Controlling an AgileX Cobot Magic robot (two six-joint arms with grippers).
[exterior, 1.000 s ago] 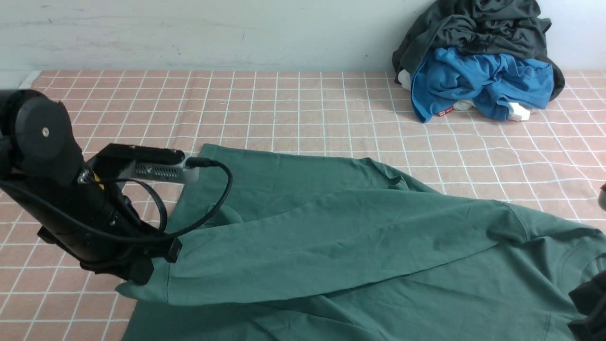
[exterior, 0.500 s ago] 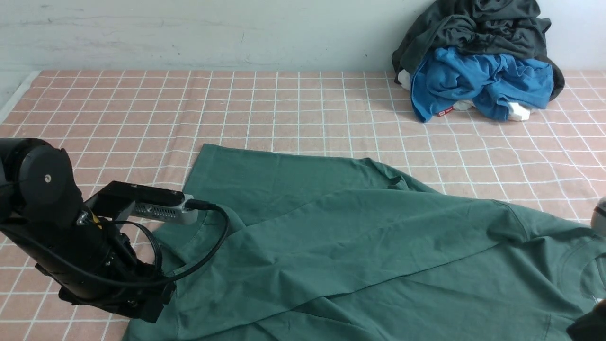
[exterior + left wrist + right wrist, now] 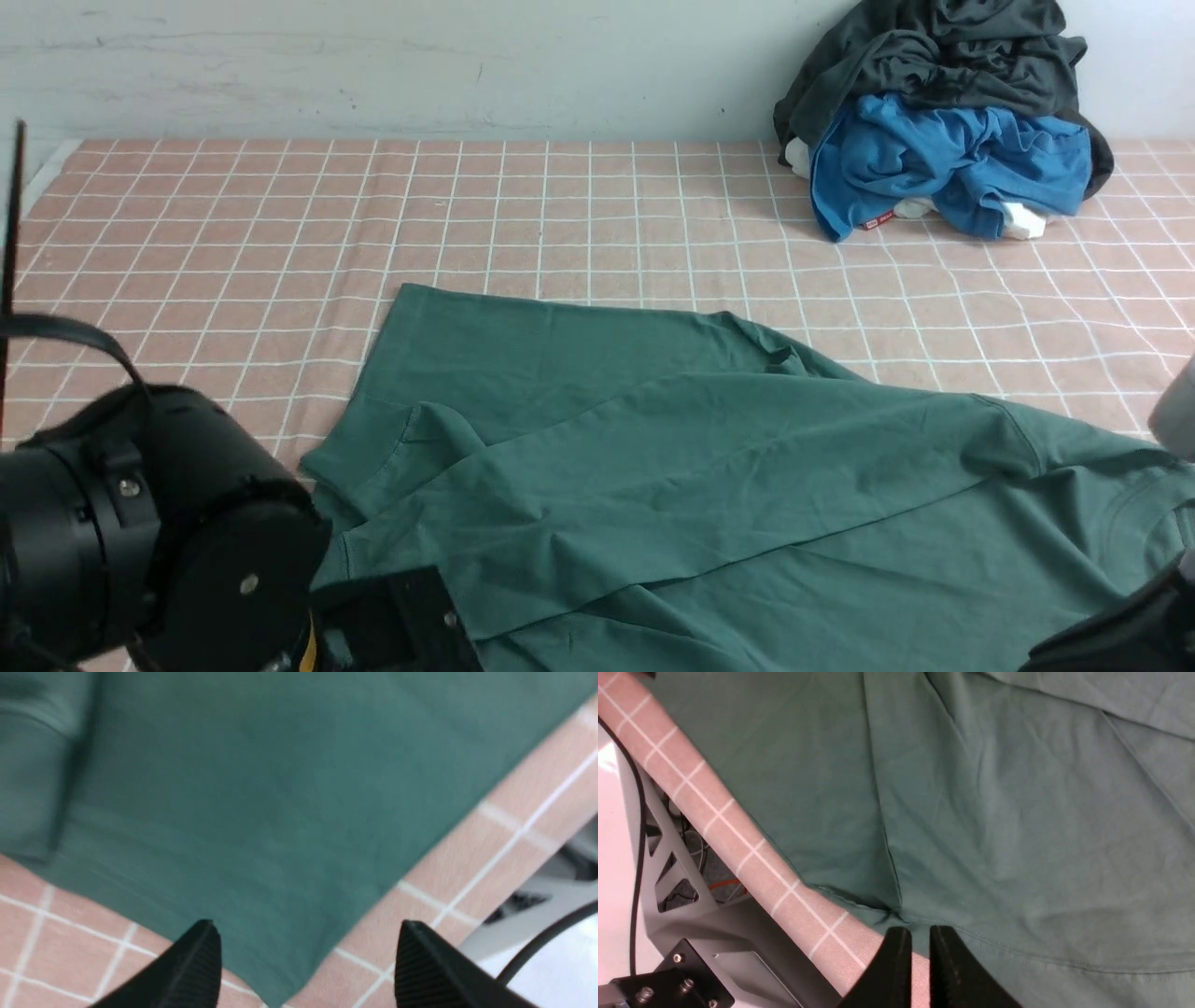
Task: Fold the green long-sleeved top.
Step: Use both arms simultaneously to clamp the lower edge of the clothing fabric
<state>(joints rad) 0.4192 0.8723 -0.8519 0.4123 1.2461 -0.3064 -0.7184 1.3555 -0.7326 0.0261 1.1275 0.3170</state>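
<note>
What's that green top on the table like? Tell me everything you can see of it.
The green top is a large, plain dark green garment of soft, lightly creased fabric that looks like knit cotton. It lies spread on the pink checked tablecloth, reaching the near edge. One long sleeve is folded slantwise across the body, its end toward the robot's left. A round stitched neckline shows at the right. The left gripper hangs open over its edge.

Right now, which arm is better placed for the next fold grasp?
Probably left: left end effector open over the green top edge, ready to pinch; right end effector shut by the hem, must open first.
</note>
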